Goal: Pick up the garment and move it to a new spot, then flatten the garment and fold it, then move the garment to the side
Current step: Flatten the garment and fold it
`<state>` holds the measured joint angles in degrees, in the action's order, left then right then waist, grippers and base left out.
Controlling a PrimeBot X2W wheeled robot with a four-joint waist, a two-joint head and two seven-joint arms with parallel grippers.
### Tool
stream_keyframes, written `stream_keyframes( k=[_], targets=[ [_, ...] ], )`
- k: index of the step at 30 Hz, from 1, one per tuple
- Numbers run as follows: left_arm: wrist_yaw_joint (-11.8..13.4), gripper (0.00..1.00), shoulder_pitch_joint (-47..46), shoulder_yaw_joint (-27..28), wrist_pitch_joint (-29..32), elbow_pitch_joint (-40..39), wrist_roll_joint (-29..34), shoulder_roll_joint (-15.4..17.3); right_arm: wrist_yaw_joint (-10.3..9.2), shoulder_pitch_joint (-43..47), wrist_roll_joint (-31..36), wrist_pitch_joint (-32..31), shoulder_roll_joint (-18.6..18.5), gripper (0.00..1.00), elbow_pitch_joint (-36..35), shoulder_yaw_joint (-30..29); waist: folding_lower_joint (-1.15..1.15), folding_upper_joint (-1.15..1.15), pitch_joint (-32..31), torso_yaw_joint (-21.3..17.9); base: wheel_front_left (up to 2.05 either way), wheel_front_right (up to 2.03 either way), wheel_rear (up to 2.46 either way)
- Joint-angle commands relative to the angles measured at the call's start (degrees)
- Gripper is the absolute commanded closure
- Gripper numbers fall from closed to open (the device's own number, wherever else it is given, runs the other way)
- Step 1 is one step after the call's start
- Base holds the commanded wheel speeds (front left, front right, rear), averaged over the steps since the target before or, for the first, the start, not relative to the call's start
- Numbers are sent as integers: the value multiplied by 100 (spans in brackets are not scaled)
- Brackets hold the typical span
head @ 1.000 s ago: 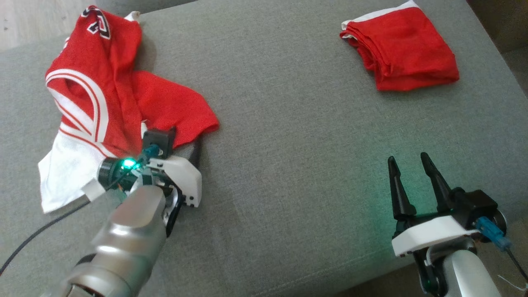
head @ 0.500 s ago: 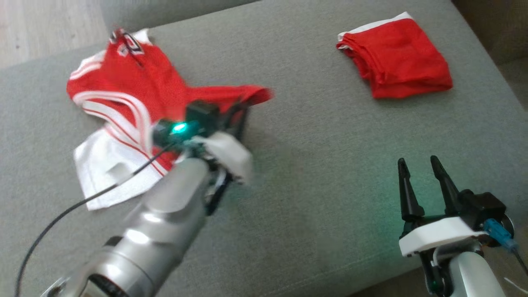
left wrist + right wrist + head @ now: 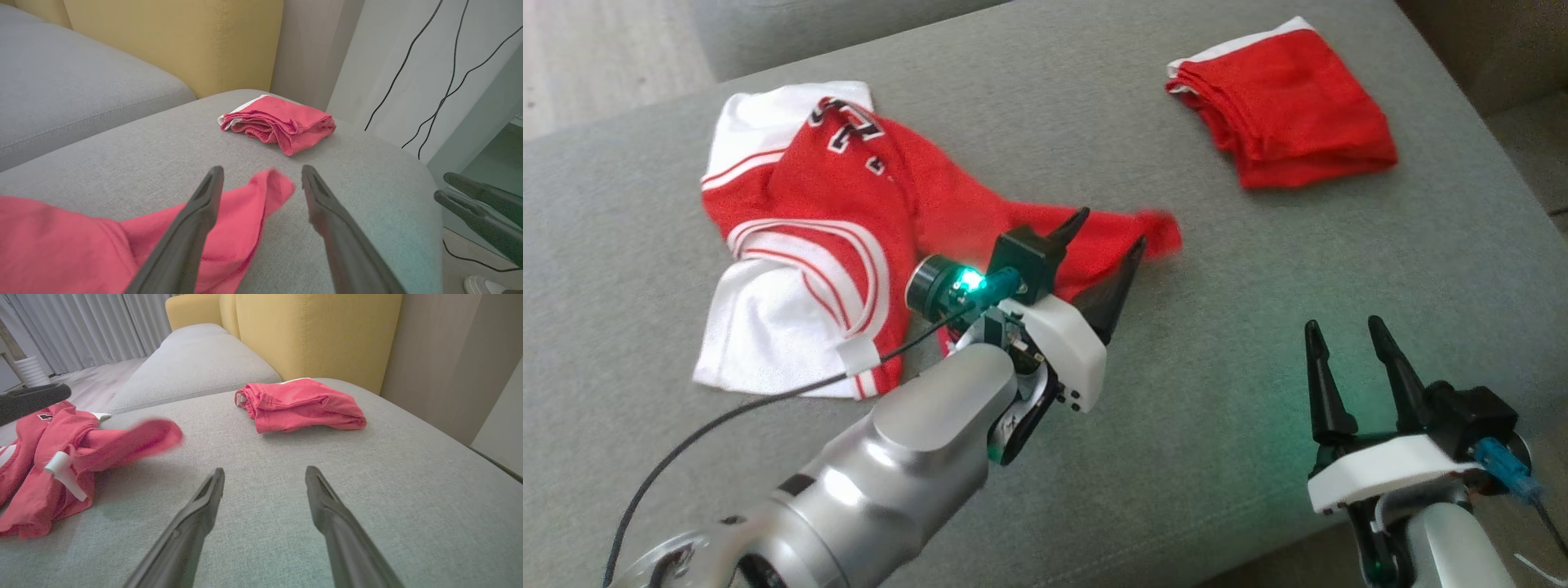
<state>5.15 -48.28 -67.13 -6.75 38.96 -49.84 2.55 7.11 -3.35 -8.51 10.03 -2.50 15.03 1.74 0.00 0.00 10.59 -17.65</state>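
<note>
Grey cushion (image 3: 1094, 122) is spread across the head view. A yellow backrest (image 3: 318, 335) is seen behind it in the right wrist view.

Jersey (image 3: 849, 212), red with white trim and black-edged numerals, is laid crumpled on the cushion's left half. Its white panel is nearest the robot, and one red flap is stretched toward the middle. The flap's tip is blurred.

Folded red cloth (image 3: 1282, 106), white at one edge, is set at the far right of the cushion, well apart from the jersey.

Left gripper (image 3: 1111, 229) is raised at the flap with its fingers spread. In the left wrist view the flap's tip is seen between them, pinched by neither. Whether a finger touches the cloth cannot be told.

Right gripper (image 3: 1343, 325) is held over bare cushion at the near right. Its fingers are spread with nothing between them, and it is well apart from both cloths.

Black cable (image 3: 727, 408) is run from the left wrist over the white panel toward the near left. A white tab (image 3: 858, 357) is wrapped round it.

Green light (image 3: 968, 280) is lit on the left wrist.
</note>
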Motion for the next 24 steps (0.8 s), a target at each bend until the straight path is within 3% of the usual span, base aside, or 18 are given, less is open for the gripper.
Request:
stream_keyframes(
  k=[1,9,20,24],
  targets=[
    [51,0,-181,85,-92,-89,-57,33,37,-143,-8,69,-38,0,-147,114,0,0,-15,78,0,0,0],
    [321,0,15,151,-539,98,-264,44,37,-90,30,98,-38,0,-77,-21,0,0,-328,540,0,0,0],
    [778,0,1073,875,-798,512,-673,610,37,95,45,44,-38,0,-115,-83,0,0,-556,821,0,0,0],
    [689,0,1319,1067,-814,588,-777,641,37,86,86,10,-38,0,-160,-50,0,0,-494,779,0,0,0]
  ],
)
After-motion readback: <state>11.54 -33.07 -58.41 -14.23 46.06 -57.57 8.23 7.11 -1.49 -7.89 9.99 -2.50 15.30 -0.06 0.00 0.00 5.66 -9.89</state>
